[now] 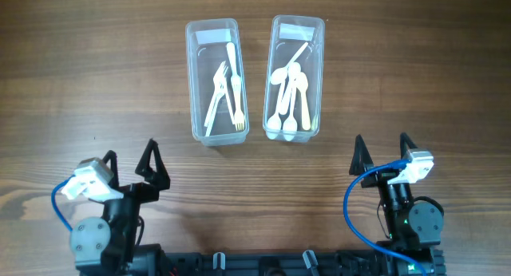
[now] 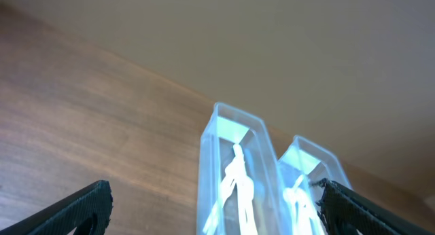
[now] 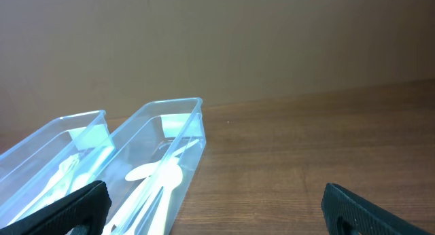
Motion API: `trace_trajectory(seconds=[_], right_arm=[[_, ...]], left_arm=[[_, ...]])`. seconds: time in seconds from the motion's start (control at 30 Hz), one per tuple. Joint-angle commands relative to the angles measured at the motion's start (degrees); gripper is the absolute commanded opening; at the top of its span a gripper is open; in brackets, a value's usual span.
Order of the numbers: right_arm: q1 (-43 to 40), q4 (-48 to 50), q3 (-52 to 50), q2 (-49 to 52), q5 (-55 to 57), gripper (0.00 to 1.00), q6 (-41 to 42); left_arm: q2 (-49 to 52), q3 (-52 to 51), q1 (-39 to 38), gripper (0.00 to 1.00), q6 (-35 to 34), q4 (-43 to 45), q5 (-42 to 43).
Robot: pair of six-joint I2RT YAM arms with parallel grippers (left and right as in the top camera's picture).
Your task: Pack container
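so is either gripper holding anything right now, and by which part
Nothing is held. The left gripper and the right gripper are both open and empty, apart from the left container and the right container.

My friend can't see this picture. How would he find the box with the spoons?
On the wooden table, two clear plastic boxes lie side by side. The spoon box is the right one seen from overhead. Only it holds round-headed white spoons; its neighbour holds a fork.
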Motion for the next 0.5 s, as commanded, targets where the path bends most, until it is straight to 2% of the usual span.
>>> trace_trajectory(seconds=[0.0, 0.47], right_arm=[[-0.3, 0.2, -0.1, -0.8, -0.8, 1.0, -0.8], [-0.3, 0.2, -0.1, -0.8, -0.8, 1.0, -0.8]], left_arm=[[-1.6, -5.4, 0.2, 1.0, 0.2, 5.2, 0.6], [-4.8, -14.7, 0.2, 1.0, 0.3, 9.1, -1.5]])
